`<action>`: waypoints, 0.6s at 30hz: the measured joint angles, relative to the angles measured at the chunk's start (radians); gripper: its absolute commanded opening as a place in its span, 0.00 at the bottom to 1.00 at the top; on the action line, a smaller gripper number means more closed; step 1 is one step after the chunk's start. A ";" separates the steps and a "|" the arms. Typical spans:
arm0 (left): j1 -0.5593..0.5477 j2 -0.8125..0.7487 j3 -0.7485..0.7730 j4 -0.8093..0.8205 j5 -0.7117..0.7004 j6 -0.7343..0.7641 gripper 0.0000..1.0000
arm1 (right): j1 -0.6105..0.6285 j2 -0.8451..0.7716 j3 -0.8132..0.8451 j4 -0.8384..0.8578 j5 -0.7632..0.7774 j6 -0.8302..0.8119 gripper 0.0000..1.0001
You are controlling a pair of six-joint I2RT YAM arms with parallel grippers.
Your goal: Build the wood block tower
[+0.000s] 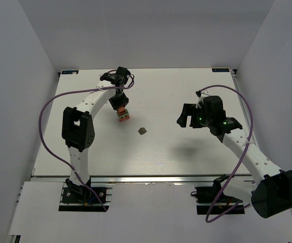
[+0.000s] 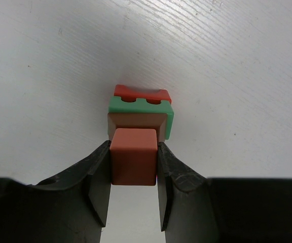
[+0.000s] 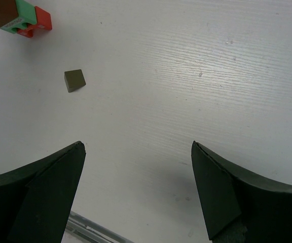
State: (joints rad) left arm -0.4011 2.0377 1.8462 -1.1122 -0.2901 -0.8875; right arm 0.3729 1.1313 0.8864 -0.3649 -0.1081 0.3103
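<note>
One orange cube (image 2: pixel 133 157) hangs in the left jaws over the tower (image 2: pixel 141 108).

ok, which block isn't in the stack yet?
The dark brown piece, lying alone, apart from the tower. The others are stacked at the left end effector, which grips the orange cube.

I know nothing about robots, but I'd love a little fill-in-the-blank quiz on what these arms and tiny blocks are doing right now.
1. The left arm's jaws are shut on the ___ cube.
2. The right arm's jaws stand ___, holding nothing.
3. A dark brown piece lies alone on the ___.
4. Next to the green slab sits a ___ notched piece.
Missing words: orange; open; table; red.
</note>
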 measured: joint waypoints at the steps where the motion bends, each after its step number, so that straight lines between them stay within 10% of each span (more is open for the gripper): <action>1: 0.000 0.000 -0.002 0.000 0.000 0.000 0.11 | 0.000 0.000 0.000 0.000 0.000 0.000 0.89; 18: 0.000 0.000 -0.008 0.014 0.000 0.000 0.15 | 0.000 -0.001 0.000 0.000 -0.001 -0.001 0.89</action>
State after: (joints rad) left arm -0.4011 2.0373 1.8385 -1.0985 -0.2905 -0.8875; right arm 0.3729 1.1301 0.8864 -0.3645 -0.1089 0.3092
